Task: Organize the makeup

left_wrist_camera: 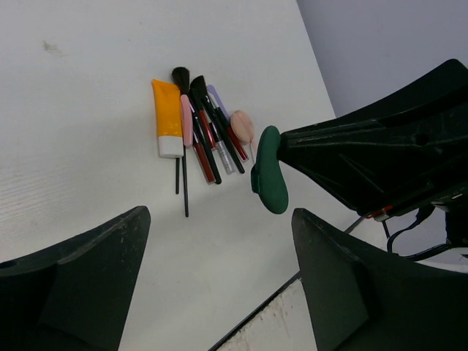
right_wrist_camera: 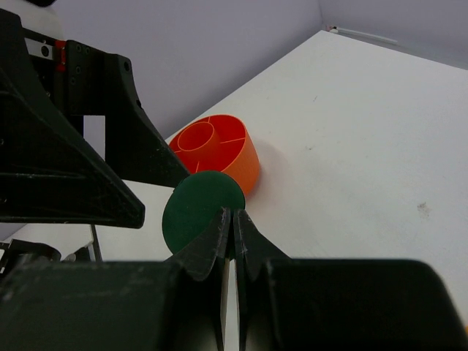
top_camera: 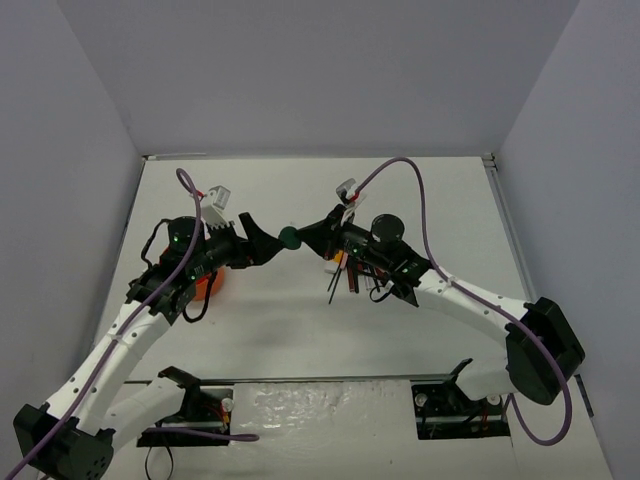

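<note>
My right gripper (right_wrist_camera: pixel 232 219) is shut on the edge of a dark green round compact (right_wrist_camera: pixel 197 208) and holds it in the air. In the top view the compact (top_camera: pixel 289 237) hangs between the two grippers. My left gripper (left_wrist_camera: pixel 219 278) is open and empty, its jaws facing the compact (left_wrist_camera: pixel 269 172) just in front of it. On the table lies a row of makeup: an orange-white tube (left_wrist_camera: pixel 168 117), thin black brushes and pencils (left_wrist_camera: pixel 199 142) and a pale pink puff (left_wrist_camera: pixel 242 126). In the top view this row (top_camera: pixel 340 275) is partly hidden under the right arm.
The round orange divided tub (right_wrist_camera: pixel 219 150) stands on the table to the left of the compact; in the top view the tub (top_camera: pixel 210 285) is partly hidden under the left arm. Grey walls close the table at the back and sides.
</note>
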### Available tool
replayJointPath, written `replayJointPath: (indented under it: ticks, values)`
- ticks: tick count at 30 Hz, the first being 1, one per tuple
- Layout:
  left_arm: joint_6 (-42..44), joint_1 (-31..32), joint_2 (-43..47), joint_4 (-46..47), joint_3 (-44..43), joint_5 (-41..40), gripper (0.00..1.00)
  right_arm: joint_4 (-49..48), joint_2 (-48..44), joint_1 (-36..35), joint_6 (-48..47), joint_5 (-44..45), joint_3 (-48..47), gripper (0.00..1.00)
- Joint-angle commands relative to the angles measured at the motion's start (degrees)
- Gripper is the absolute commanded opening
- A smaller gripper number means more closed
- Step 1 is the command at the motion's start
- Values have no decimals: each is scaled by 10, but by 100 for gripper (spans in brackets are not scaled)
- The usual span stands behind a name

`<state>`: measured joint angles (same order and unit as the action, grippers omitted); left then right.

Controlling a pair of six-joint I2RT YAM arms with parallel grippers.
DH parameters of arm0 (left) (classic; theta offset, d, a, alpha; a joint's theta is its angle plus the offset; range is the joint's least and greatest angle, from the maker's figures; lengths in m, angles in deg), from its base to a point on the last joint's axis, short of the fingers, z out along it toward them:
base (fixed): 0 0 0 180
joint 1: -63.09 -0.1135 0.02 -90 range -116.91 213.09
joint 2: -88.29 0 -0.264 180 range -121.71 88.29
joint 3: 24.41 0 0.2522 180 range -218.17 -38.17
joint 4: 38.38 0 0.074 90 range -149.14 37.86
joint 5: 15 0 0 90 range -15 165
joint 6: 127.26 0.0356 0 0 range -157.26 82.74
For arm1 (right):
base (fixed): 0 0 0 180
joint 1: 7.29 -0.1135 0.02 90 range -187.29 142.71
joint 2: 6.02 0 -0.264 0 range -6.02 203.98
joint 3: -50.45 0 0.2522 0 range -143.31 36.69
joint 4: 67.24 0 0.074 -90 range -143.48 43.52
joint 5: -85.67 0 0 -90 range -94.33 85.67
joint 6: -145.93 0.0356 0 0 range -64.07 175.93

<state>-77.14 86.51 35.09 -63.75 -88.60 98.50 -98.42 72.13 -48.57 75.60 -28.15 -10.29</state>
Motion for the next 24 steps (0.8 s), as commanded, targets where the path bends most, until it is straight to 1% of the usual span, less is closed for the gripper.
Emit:
replayJointPath:
  ticks: [1, 2, 4, 13, 14, 17, 19, 24]
  values:
    - [-31, 15, -9, 73, -47, -2, 71, -84, -32, -8, 2, -19, 0, 0]
    - [-32, 15, -11, 77, -47, -1, 70, -84, -33, -8, 2, -21, 1, 0]
    - [-36, 20, -18, 84, -48, -1, 65, -87, -34, -8, 2, -24, 3, 0]
    - [-49, 41, -36, 104, -55, 0, 52, -87, -37, -9, -3, -38, 11, 0]
    - [-49, 44, -37, 105, -56, -2, 49, -86, -37, -10, -4, -39, 12, 0]
    - [-51, 49, -39, 106, -57, -4, 38, -86, -35, -9, -4, -43, 13, 0]
    - [-46, 53, -41, 106, -59, -5, 26, -87, -34, -10, -4, -46, 14, 0]
    - [-39, 63, -52, 106, -59, -4, 2, -88, -34, -9, -8, -48, 18, 0]
